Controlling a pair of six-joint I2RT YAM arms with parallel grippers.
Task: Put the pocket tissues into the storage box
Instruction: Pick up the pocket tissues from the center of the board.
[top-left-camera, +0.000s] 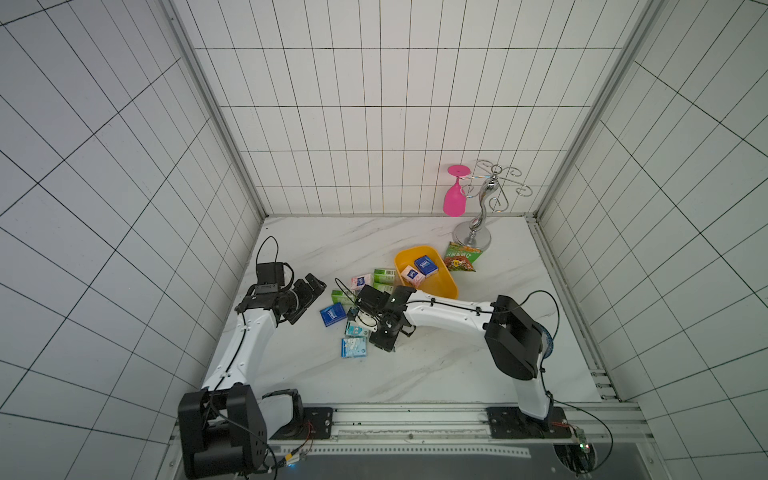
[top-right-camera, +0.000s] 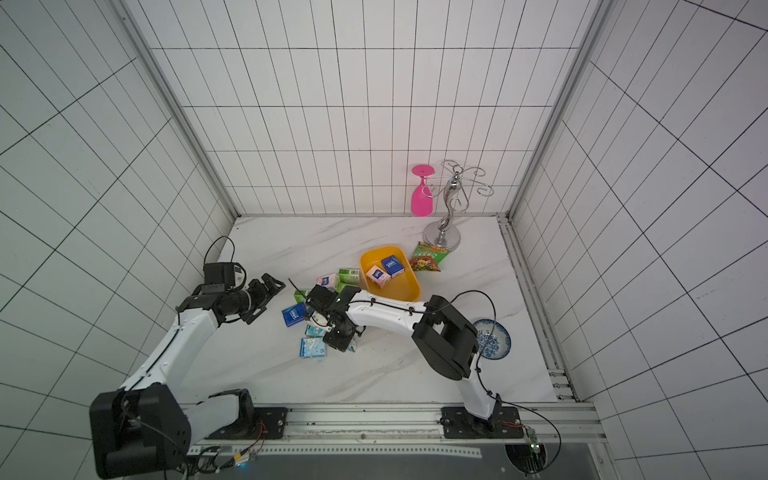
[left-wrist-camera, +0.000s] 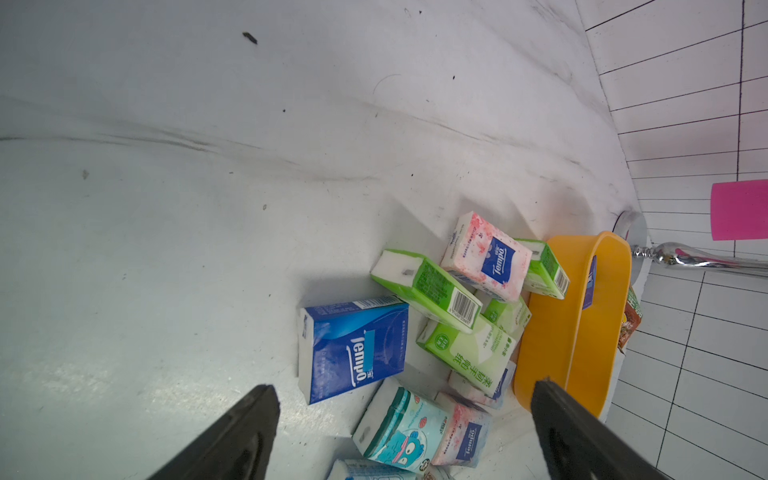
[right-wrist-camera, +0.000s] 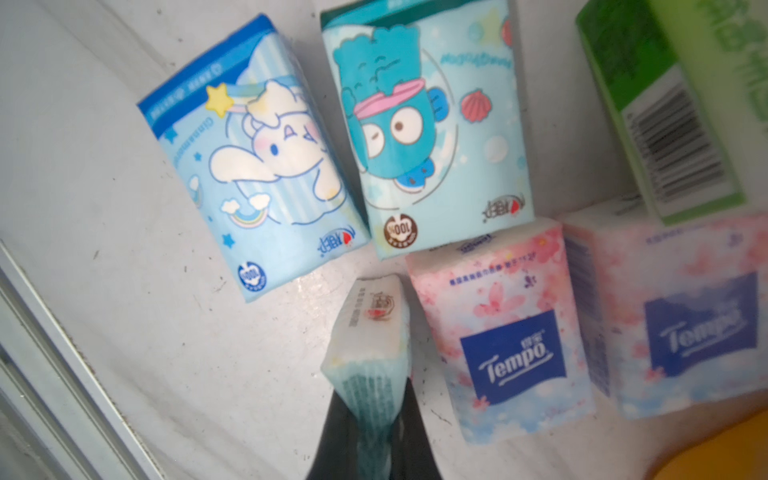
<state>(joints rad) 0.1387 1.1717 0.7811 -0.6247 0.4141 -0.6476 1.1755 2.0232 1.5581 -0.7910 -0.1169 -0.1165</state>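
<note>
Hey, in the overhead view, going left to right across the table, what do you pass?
Left gripper → dark blue tissue packet → right gripper → storage box → snack bag → metal stand.

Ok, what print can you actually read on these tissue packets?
"Tempo": dark blue packet.
"Tempo": pink blossom packet and its blurred neighbour.
"100%": teal fish-character packet and blue puppy packet.
Chinese lines, barcode digits and the edge print on the packet in the right gripper: unreadable.
</note>
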